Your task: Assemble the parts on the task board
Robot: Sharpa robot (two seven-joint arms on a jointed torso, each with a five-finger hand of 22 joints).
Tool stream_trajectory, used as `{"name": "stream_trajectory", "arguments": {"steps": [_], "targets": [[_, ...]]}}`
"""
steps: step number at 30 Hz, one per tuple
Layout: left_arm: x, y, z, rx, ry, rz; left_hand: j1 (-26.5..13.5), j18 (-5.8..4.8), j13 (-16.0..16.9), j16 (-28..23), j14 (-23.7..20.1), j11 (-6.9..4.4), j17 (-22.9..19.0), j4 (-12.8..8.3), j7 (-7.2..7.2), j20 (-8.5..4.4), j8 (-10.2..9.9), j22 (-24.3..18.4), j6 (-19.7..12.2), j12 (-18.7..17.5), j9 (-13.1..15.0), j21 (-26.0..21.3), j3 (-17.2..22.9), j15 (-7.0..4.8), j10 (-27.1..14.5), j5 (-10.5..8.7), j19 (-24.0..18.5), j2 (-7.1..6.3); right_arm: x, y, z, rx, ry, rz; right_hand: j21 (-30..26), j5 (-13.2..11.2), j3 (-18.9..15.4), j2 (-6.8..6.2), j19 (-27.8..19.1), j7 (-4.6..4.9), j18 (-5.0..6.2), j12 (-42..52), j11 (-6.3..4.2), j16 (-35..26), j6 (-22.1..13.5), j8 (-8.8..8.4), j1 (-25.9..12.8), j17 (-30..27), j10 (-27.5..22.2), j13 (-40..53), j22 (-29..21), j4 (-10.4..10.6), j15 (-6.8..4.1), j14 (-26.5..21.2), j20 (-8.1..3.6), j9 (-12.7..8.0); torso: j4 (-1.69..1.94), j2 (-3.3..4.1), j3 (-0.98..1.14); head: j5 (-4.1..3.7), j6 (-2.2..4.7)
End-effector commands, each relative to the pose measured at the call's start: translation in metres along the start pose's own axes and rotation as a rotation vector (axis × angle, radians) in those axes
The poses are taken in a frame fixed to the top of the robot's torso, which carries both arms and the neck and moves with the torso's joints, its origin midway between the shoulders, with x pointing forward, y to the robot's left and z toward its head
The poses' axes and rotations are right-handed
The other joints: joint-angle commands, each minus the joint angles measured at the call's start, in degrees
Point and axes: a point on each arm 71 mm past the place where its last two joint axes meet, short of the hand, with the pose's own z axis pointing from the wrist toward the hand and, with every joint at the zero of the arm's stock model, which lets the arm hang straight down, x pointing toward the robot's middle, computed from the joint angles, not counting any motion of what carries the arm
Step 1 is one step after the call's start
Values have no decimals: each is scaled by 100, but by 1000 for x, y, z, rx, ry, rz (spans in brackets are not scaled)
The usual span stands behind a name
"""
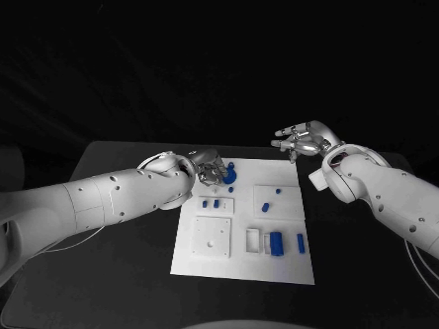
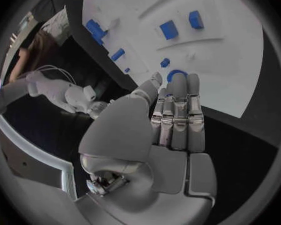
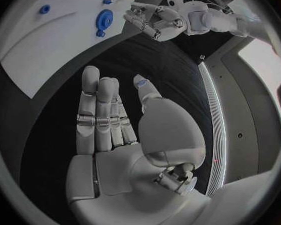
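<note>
The white task board (image 1: 241,264) lies in the middle of the black table with several small blue parts on it. A round blue part (image 1: 230,175) stands near the board's far left corner. My left hand (image 1: 208,170) hovers right beside it. In the left wrist view its fingers (image 2: 178,115) lie straight and hold nothing, their tips just short of the round blue part (image 2: 175,75). My right hand (image 1: 300,142) is raised beyond the board's far right corner, fingers spread and empty. The right wrist view shows the left hand (image 3: 159,20) next to the round blue part (image 3: 104,20).
Two small blue parts (image 1: 210,203) sit in a white recess on the board's left. Others lie mid-board (image 1: 265,205) and a blue block (image 1: 276,241) stands in a frame near the front right. A white square plate (image 1: 212,236) sits front left. Black table surrounds the board.
</note>
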Motion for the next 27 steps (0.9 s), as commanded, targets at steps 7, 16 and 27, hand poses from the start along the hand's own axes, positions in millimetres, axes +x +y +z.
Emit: {"name": "stream_trajectory", "arguments": {"steps": [7,16,27], "targets": [[16,-23,7,198,-43,315,34,111,-6,326,418,31,66,75,-20,-77,-12,124,30,-25,-289,142,-51,-86,-351,88,403,-190,2,4,0,-32,-1,4,89,-1,306,-31,217,44,71,-1498,139,-17,85,32,-187,-44,392,-1595,-239,-72,80,37,69,7,-5,11,-1,-21,5],[28,-27,15,198,-11,385,57,141,-6,592,619,29,133,112,-34,-116,-14,477,-38,-25,-308,333,126,-125,-534,434,513,-294,3,6,0,-37,-2,7,172,60,377,-73,211,54,90,-1589,172,6,84,34,-239,-45,361,-1790,-320,-64,94,43,80,8,-37,34,-4,-25,16],[36,-30,19,195,-10,440,159,305,-10,1024,712,36,156,218,-37,29,-16,499,-108,-27,-320,296,1,-71,-744,436,561,-293,3,8,0,-42,-3,10,194,111,376,-96,211,58,102,-1610,188,12,89,33,-258,-49,315,-1814,-350,-43,104,47,90,8,-41,33,-2,-28,19]]}}
